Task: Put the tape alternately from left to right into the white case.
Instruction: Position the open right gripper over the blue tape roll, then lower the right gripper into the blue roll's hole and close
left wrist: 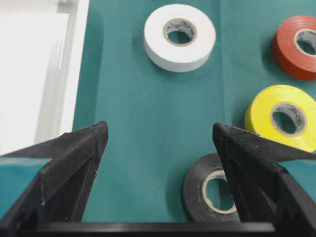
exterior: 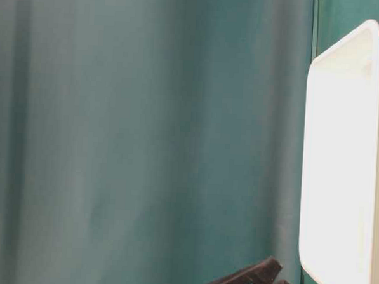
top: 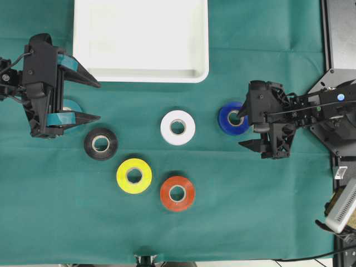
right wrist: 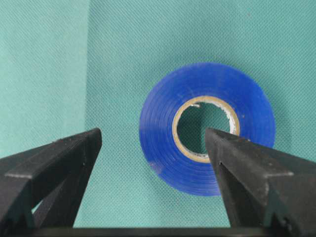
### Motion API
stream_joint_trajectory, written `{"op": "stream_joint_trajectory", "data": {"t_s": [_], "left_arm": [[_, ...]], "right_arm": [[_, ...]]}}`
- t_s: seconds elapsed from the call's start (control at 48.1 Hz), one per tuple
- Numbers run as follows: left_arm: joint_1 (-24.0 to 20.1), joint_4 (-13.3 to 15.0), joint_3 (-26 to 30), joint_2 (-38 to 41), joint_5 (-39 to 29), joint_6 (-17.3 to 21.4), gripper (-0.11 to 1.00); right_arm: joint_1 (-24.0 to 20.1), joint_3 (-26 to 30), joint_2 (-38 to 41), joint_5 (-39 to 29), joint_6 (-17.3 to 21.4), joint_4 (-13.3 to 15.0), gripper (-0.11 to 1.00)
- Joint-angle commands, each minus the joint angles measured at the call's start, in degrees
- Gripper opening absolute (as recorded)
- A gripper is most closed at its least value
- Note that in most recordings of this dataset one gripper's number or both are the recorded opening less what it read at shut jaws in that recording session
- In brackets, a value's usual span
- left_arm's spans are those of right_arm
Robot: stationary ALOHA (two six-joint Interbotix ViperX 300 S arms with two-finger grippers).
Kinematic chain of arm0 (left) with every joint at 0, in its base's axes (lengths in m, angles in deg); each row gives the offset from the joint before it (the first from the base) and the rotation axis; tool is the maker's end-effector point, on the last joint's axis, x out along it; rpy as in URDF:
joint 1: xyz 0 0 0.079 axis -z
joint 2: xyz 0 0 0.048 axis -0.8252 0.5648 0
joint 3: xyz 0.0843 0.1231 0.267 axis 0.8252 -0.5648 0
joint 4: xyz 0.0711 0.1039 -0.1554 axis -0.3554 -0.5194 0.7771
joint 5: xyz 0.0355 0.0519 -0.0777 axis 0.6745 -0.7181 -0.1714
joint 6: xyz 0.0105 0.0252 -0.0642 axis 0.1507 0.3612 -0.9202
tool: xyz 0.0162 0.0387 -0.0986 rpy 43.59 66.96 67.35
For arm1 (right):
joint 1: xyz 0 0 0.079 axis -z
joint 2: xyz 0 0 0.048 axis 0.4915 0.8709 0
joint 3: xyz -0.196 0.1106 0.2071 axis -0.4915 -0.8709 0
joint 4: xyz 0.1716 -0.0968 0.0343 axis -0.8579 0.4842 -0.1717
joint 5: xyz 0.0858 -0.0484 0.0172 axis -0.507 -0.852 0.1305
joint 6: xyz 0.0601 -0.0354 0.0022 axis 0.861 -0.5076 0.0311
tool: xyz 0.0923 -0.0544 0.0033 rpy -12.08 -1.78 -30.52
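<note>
The white case (top: 139, 39) lies empty at the table's far edge and also appears in the table-level view (exterior: 341, 156) and the left wrist view (left wrist: 29, 74). Six tape rolls lie flat on the cloth: teal (top: 75, 104), black (top: 100, 143), yellow (top: 134, 176), red-orange (top: 177, 193), white (top: 177, 127), blue (top: 232, 118). My left gripper (top: 99, 101) is open over the teal roll, with bare cloth between its fingers (left wrist: 160, 131). My right gripper (right wrist: 153, 136) is open at the blue roll (right wrist: 207, 128). One fingertip (right wrist: 212, 136) sits over its core hole, the other outside its wall.
A green cloth (top: 250, 211) covers the table. The right arm's dark base plate (top: 339, 39) stands at the far right edge. In the left wrist view the white (left wrist: 180, 37), red-orange (left wrist: 296, 47), yellow (left wrist: 281, 116) and black (left wrist: 207, 192) rolls lie ahead.
</note>
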Motion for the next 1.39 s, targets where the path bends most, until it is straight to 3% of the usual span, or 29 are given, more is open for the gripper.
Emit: {"op": "stream_joint_trajectory", "data": {"t_s": [0.0, 0.686, 0.852, 1.102, 1.268, 1.372], "left_arm": [[0.18, 0.0, 1.14, -0.35, 0.26, -0.09, 0.93], [0.18, 0.09, 0.88, -0.35, 0.26, -0.09, 0.93], [0.18, 0.09, 0.88, -0.35, 0.26, -0.09, 0.93], [0.18, 0.09, 0.79, -0.35, 0.26, -0.09, 0.93], [0.18, 0.09, 0.88, -0.35, 0.26, -0.09, 0.93], [0.18, 0.09, 0.88, -0.35, 0.26, -0.09, 0.93]], "right_arm": [[-0.26, 1.23, -0.09, 0.62, 0.09, 0.09, 0.84], [0.26, 2.11, 8.7, 5.54, 0.18, 0.09, 0.84], [0.18, 2.46, 8.88, 5.54, 0.18, 0.09, 0.78], [0.18, 2.9, 8.88, 5.45, 0.18, 0.09, 0.56], [0.26, 3.25, 8.79, 5.19, 0.18, 0.09, 0.16], [0.18, 3.43, 8.7, 5.1, 0.18, 0.09, 0.03]]}}
